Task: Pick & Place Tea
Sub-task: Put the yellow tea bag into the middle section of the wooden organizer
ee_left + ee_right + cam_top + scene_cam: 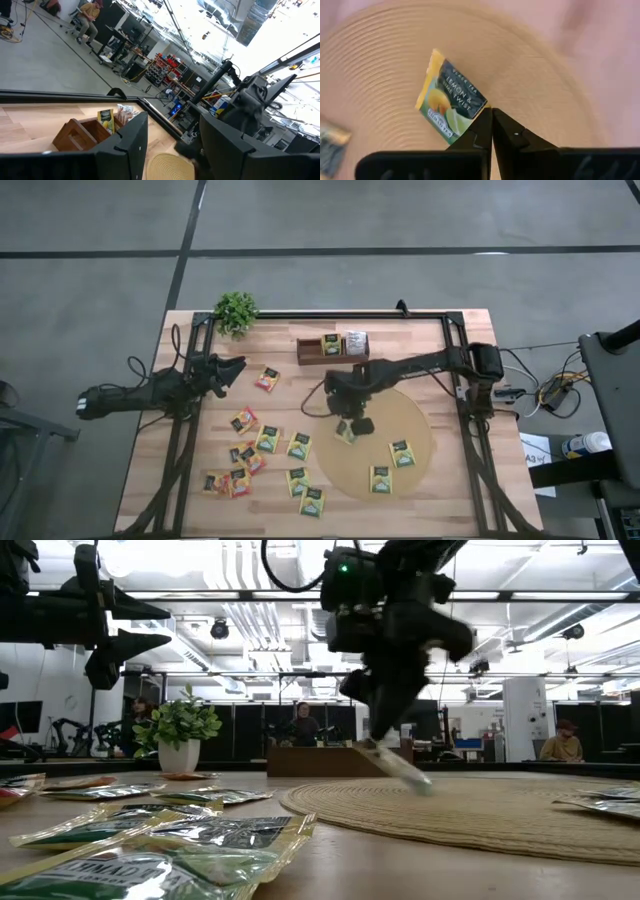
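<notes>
My right gripper [352, 420] hangs over the left part of the round tan mat [410, 425], shut on a yellow-green tea sachet [449, 95] with a dark label. In the low view the sachet [398, 766] slants down below the fingers. Two more sachets [402, 452] lie flat on the mat. Several others [262, 460] are scattered on the wooden table to its left. My left gripper [236, 370] waits open at the table's left, raised and touching nothing. My right gripper pinches one corner of the sachet [481, 113] between its two fingertips [481, 131]. The fingers come from above, slanting down. The sachet is held only at that corner, tilted, its free end [422, 782] lowest and clear of the mat.
A brown wooden tray [305, 352] stands at the far middle of the table, with sachets [331, 344] upright in its slots. A small potted plant [236, 311] is at the far left corner. A dark frame [455, 380] runs round the table.
</notes>
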